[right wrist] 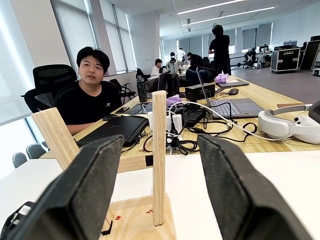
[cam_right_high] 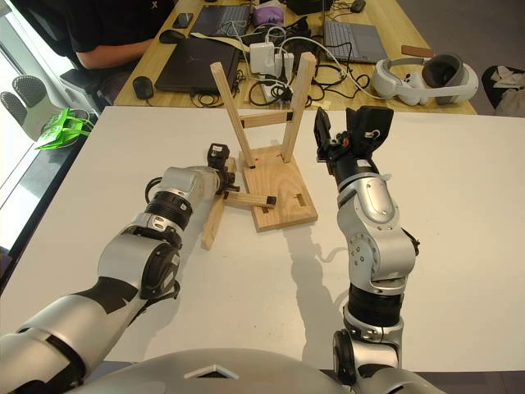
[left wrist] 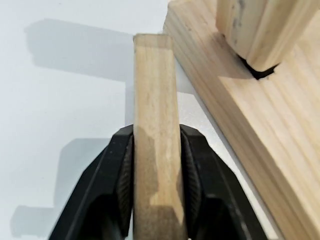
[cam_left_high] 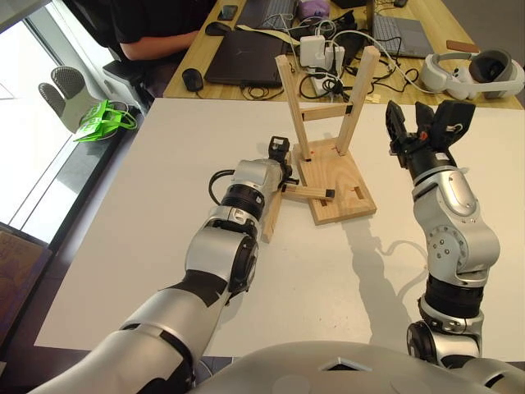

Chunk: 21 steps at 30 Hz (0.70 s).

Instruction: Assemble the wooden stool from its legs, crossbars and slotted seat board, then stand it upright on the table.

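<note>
My left gripper (left wrist: 156, 147) is clenched on a loose leg (left wrist: 152, 85). The ribbed pads (left wrist: 125, 170) press flat on both faces, and the wood runs on past the fingertips toward 12 o'clock. Right at its 3 o'clock is the edge of the seat board (cam_left_high: 349, 205), close beside the leg, though I can't tell whether they touch. From the head camera, that leg lies low on the white table (cam_left_high: 148, 279) and trails back under my wrist toward 6 o'clock. A short crossbar (cam_left_high: 310, 194) sticks out of it toward 3 o'clock, its dark end over the board's near corner. The board lies flat at mid-table, with an open slot (cam_left_high: 359, 193) on its 3 o'clock side. Out of its far half rise the left upright leg (cam_left_high: 295, 107) and the right upright leg (cam_left_high: 358, 100), splayed wider at the top and tied by a second crossbar (cam_left_high: 325, 112). My right gripper (cam_left_high: 413, 123) is released, fingers spread wide with nothing between them. It hovers above the table at the board's 2 o'clock, near the right upright leg, and its wrist camera frames that leg between the pads. Beyond the table at 12 o'clock is a wooden desk (cam_left_high: 443, 16) with a black laptop (cam_left_high: 246, 57) and cables. A white headset (cam_left_high: 472, 74) sits on it at 1 o'clock.
</note>
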Available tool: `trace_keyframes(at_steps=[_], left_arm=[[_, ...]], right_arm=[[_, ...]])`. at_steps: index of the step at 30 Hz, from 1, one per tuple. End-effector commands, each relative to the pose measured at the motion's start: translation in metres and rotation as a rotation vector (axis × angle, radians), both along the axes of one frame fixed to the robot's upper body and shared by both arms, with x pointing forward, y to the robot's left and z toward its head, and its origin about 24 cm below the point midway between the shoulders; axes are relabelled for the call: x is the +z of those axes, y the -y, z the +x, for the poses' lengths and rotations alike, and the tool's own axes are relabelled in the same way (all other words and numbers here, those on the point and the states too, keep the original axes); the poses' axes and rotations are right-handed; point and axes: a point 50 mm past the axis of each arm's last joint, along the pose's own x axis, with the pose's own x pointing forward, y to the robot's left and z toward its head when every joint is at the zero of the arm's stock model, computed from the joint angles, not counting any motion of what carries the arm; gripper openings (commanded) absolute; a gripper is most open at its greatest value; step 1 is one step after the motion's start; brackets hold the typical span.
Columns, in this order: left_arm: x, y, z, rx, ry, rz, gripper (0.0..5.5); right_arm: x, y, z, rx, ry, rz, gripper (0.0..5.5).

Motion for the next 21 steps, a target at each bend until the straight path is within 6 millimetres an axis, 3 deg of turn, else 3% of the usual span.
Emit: trace_keyframes(at_steps=[1, 7, 12, 15, 19, 21], left_arm=[[0.009, -0.021, 0.007, 0.08, 0.016, -0.015, 1.05], [0.03, -0.076, 0.004, 0.195, 0.085, -0.014, 1.04], [0.08, -0.124, -0.011, 0.324, 0.252, -0.016, 1.04], [0.117, -0.15, -0.016, 0.425, 0.412, 0.0, 1.04], [0.172, -0.16, -0.019, 0.499, 0.664, -0.06, 1.04], [0.193, -0.154, -0.021, 0.493, 0.762, -0.103, 1.04]], right_arm=[[0.0, 0.0, -0.002, 0.01, 0.002, -0.004, 2.74], [0.012, 0.005, -0.003, 0.03, 0.064, 0.025, 2.74], [0.021, 0.011, -0.007, 0.06, 0.132, 0.063, 2.74], [0.015, 0.02, -0.009, 0.048, 0.102, 0.04, 2.74], [-0.008, 0.022, -0.02, 0.082, -0.024, -0.05, 2.74], [-0.014, 0.012, -0.025, 0.177, -0.066, -0.057, 2.74]])
